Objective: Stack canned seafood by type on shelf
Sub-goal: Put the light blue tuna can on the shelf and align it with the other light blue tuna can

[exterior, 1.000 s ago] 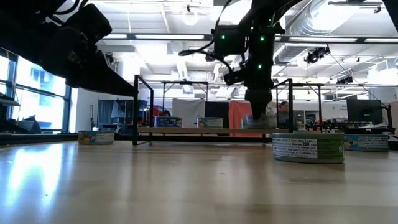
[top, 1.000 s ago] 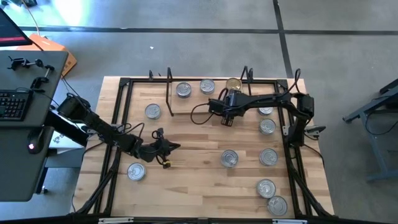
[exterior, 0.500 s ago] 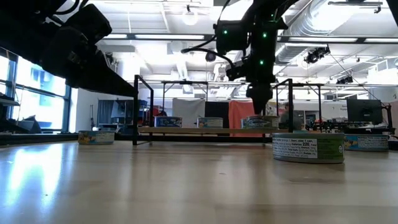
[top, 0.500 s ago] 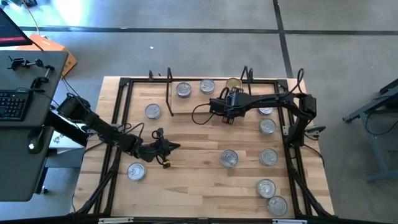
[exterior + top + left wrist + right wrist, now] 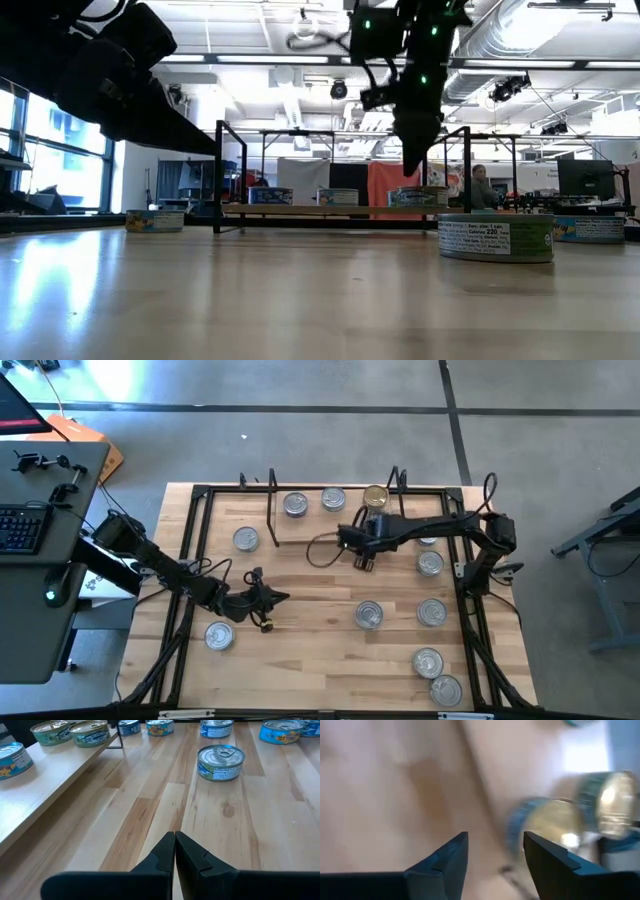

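Nearest you, four loose tins sit low on the right of the high view, two side by side [image 5: 369, 615] [image 5: 431, 612] and two closer still [image 5: 427, 660] [image 5: 445, 689], all flat on the desk [image 5: 300, 660]. Another tin [image 5: 219, 635] lies at lower left, just beside the left claw [image 5: 272, 598], which hangs clenched and empty over bare wood; leave that arm parked.

Farther up, in mid-frame, the right claw [image 5: 495, 852] is released with nothing between its fingers. It hangs in front of the shelf [image 5: 50, 775], close to the gold-lidded tin [image 5: 375, 496] that stands on the board. Two silver-lidded tins [image 5: 295, 505] [image 5: 333, 499] stand on the same board to its left, apart from each other and unstacked.

The step in hand looks like going for the next tin. To do it well, lift clear of the black wire loop [image 5: 396, 482] before you swing sideways, since a brush could shove the gold tin. The silver tin [image 5: 430, 563] right of centre seems the shortest reach.

Come down square over it and close across the side wall, not the lid rim. Check the label too: silver lids probably don't all mean one type. Then set it squarely on its match, because these low tins should slide easily if placed off-centre.
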